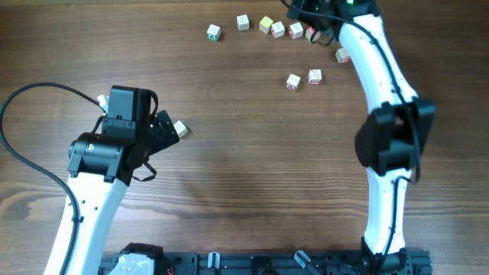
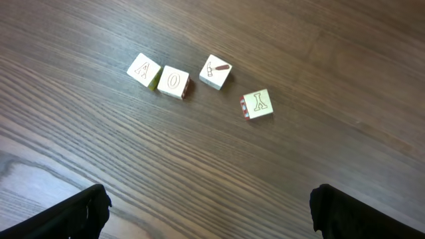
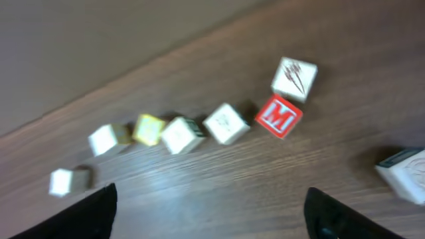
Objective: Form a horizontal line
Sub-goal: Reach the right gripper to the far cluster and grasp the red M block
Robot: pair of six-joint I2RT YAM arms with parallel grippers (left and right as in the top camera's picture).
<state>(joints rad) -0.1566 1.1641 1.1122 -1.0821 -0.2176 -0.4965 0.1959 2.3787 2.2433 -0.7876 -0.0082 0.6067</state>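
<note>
The horizontal line (image 3: 199,129) is a slightly bent row of small wooden letter cubes at the far side of the table, ending in a red M cube (image 3: 279,115). In the overhead view this row (image 1: 286,30) lies just below my right gripper (image 1: 309,14). In the right wrist view my right gripper (image 3: 211,214) hangs open over bare wood in front of the row, holding nothing. My left gripper (image 1: 170,131) is open at mid-left, with one loose cube (image 1: 180,130) beside its fingers. The left wrist view shows its jaws (image 2: 209,214) wide apart and empty.
Single cubes lie around the row: two to its left (image 1: 213,32) (image 1: 242,23), one by the right arm (image 1: 342,55), and a pair nearer the middle (image 1: 293,82) (image 1: 315,76). The left wrist view shows an A cube (image 2: 144,70), an O cube (image 2: 173,81) and two more.
</note>
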